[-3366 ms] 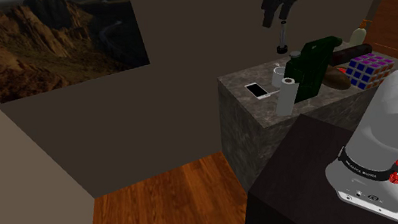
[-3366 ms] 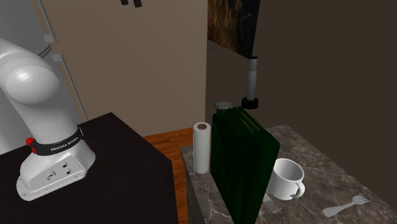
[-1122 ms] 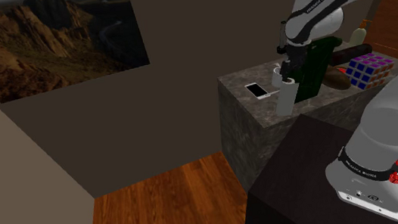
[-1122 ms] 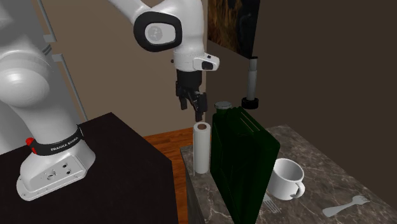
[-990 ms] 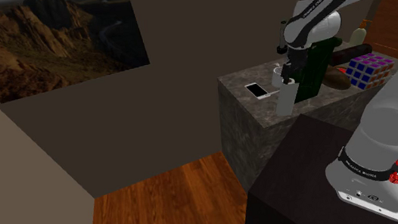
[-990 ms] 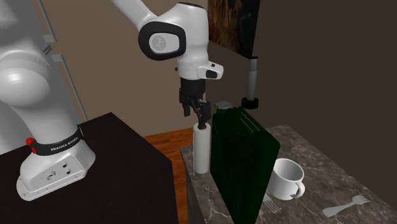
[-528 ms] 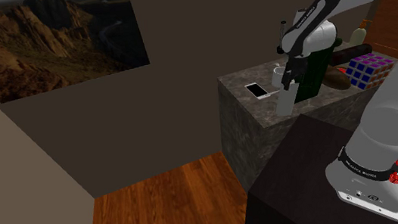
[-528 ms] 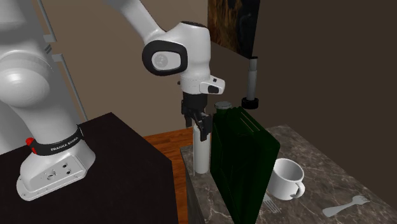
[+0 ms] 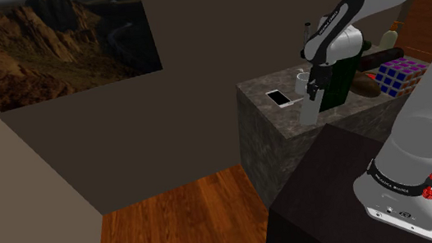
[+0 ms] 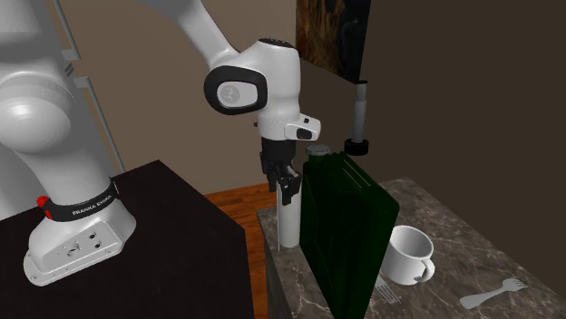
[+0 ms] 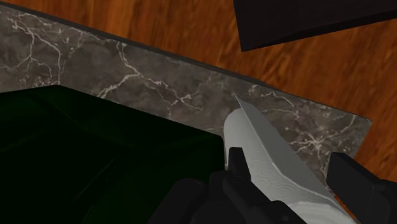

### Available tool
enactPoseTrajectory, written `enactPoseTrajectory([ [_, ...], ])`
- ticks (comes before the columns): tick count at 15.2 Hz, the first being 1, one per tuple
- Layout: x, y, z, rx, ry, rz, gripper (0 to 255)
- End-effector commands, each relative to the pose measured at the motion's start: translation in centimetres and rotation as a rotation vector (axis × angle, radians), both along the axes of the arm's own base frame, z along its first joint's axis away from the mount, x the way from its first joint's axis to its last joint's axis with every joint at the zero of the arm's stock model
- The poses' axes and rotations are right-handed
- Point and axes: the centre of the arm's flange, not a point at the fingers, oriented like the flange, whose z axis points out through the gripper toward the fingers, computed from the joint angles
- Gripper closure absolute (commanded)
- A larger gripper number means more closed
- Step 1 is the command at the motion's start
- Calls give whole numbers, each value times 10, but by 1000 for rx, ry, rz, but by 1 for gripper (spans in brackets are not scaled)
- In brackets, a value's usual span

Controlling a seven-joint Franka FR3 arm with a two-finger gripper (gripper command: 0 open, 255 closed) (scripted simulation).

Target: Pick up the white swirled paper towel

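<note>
1. Task item: the white paper towel roll is a slim upright cylinder with a faintly lined surface. It stands near the edge of the dark grey, white-veined marble counter, on the side facing the black box stand.
2. A tall, flat-sided dark green container with a round cap stands just beside the roll. Whether the two touch cannot be told.
3. Also on the marble are a glossy white mug and a pale grey fork.
4. The shoulder view adds a multicoloured puzzle cube and a flat black-faced phone with a white frame.
5. Tool: the all-black two-finger gripper points down over the roll's top, its fingers apart and straddling the upper part.
6. Wrist view: one finger lies close against the roll on the container's side. The other stands clear, with a strip of marble visible between it and the roll. The roll is not clasped.
</note>
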Motion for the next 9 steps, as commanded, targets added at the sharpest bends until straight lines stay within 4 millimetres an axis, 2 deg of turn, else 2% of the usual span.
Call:
enactPoseTrajectory([
  [1,0,0,-1,1,1,0,255],
  [5,-1,0,0,1,1,0,255],
  [9,-1,0,21,1,1,0,255],
])
